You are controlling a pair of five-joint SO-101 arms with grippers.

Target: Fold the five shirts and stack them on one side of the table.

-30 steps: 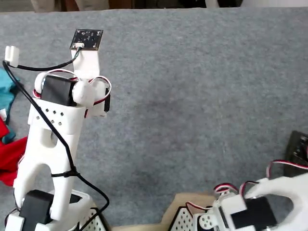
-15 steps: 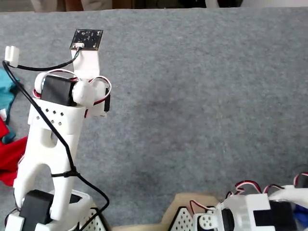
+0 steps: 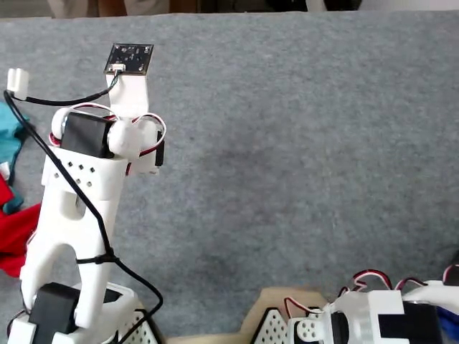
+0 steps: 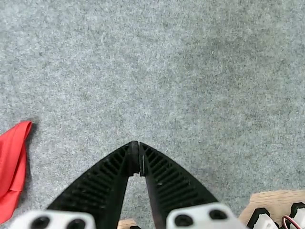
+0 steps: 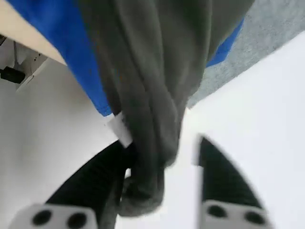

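A grey shirt (image 5: 157,71) hangs bunched in the right wrist view, with a blue shirt (image 5: 81,57) behind it. My right gripper (image 5: 161,143) is open. The grey cloth lies against one black finger (image 5: 90,181), and a gap separates it from the other finger. In the high view the right arm (image 3: 387,322) is folded back at the table's near right corner, beside a strip of blue cloth (image 3: 449,317). My left gripper (image 4: 135,157) is shut and empty over bare grey felt. A red shirt (image 4: 12,167) lies off to its side. Red (image 3: 13,240) and teal (image 3: 8,143) shirts sit at the table's left edge.
The grey felt table (image 3: 287,143) stretches wide between the arms. The left arm (image 3: 86,193) stands over the left part, with a black cable (image 3: 43,100) looping from it. Wooden base plates (image 3: 269,308) sit at the near edge. A white surface (image 5: 257,105) lies beyond the table's corner.
The right arm has swung back toward the near right corner, and its dark gripper has left the high view's right edge. The left arm has not moved.
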